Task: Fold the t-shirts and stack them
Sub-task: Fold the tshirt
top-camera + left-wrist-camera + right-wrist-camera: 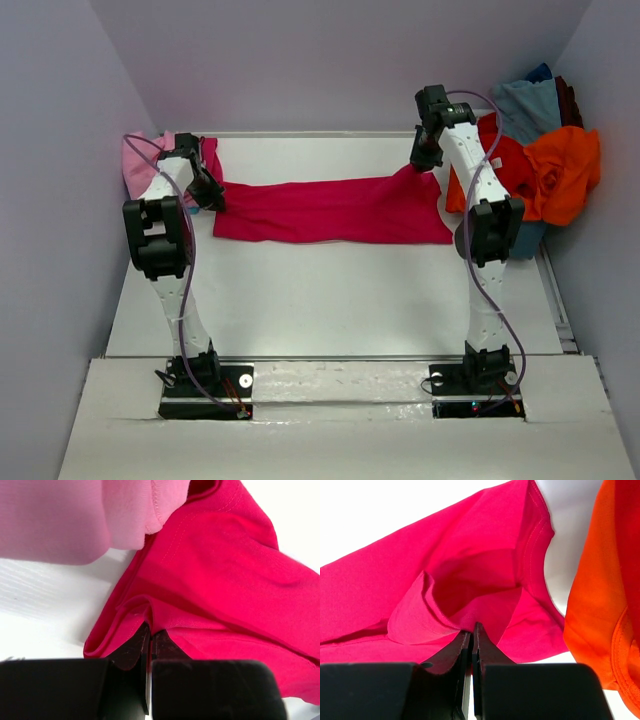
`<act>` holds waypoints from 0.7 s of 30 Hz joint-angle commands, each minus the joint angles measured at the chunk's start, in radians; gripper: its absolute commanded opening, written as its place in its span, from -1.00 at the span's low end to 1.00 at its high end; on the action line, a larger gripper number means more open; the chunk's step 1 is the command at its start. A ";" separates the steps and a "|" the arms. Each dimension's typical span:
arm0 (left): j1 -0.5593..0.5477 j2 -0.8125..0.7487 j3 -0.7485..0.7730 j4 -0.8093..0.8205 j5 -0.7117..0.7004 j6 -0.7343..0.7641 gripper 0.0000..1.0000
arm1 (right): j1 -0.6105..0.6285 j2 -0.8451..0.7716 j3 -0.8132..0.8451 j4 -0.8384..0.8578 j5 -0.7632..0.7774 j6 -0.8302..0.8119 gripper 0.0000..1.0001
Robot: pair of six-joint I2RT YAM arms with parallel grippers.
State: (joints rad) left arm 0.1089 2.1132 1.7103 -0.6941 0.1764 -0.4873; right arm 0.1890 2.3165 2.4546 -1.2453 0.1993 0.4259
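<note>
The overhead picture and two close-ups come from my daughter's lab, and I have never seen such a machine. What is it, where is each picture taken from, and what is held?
Two robot arms are bolted at the near edge of a white table. The wide picture comes from a fixed camera above and behind them. Each close-up comes from a camera on one wrist, looking past its own black fingers. The left gripper and the right gripper are both shut on a crimson-magenta t-shirt, one at each end, so it is stretched out between them. Beside the left gripper lies a light pink t-shirt. At the right is a pile with an orange t-shirt, a red t-shirt and a grey-blue t-shirt.
</note>
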 commanded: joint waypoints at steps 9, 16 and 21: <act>-0.017 0.013 0.074 -0.013 -0.003 -0.004 -0.32 | -0.008 0.040 0.027 0.083 0.008 -0.035 -0.67; -0.026 0.001 0.064 0.002 -0.005 0.000 0.49 | -0.008 0.052 -0.002 0.104 0.006 -0.042 -0.21; -0.026 -0.010 0.055 0.001 -0.002 0.000 0.53 | -0.008 0.052 0.000 0.103 0.014 -0.050 -0.05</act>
State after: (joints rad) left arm 0.0864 2.1330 1.7439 -0.6907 0.1753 -0.4946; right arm 0.1890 2.3886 2.4504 -1.1854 0.2005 0.3920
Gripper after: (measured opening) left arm 0.761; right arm 0.468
